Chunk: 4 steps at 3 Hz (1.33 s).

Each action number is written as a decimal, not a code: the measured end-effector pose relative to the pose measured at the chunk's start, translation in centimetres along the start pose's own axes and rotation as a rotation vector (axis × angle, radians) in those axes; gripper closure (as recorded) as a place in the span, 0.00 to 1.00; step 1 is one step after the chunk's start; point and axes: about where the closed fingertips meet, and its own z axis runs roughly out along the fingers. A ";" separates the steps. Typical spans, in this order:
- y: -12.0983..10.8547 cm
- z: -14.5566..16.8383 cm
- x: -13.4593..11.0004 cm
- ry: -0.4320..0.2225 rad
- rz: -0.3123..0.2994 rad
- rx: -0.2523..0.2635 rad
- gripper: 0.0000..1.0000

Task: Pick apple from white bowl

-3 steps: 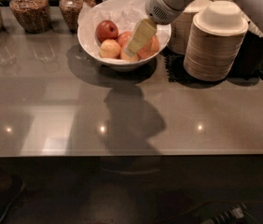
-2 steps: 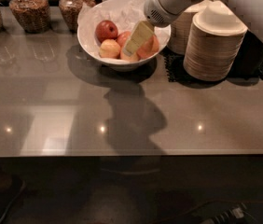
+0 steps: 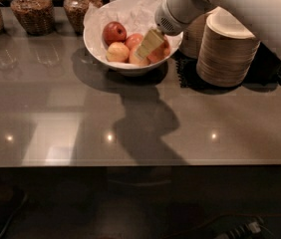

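Observation:
The white bowl (image 3: 96, 43), lined with crumpled white paper, stands at the back of the counter. It holds several apples. The orange-red apple (image 3: 159, 55) lies at the bowl's right side, partly hidden by my gripper. A darker red apple (image 3: 114, 32) lies at the left, a pale yellow one (image 3: 117, 52) in front of it, and another reddish one (image 3: 134, 39) in the middle. My gripper (image 3: 148, 46) reaches down from the upper right into the bowl, right at the orange-red apple's left side.
A tall stack of cream disposable bowls (image 3: 227, 51) stands on a black mat (image 3: 275, 71) right of the white bowl, close under my arm. Three glass jars (image 3: 32, 10) of dry goods line the back left. The grey counter's front edge (image 3: 130, 164) runs across the middle.
A little. My gripper has come lower in the bowl at the orange-red apple, and the arm has shifted with it.

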 end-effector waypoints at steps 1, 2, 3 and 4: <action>-0.5 0.9 1.4 0.036 0.043 0.008 0.16; -0.9 1.7 2.8 0.077 0.080 0.010 0.17; -0.8 2.6 3.7 0.105 0.108 -0.002 0.22; -0.8 3.2 4.2 0.118 0.123 -0.013 0.41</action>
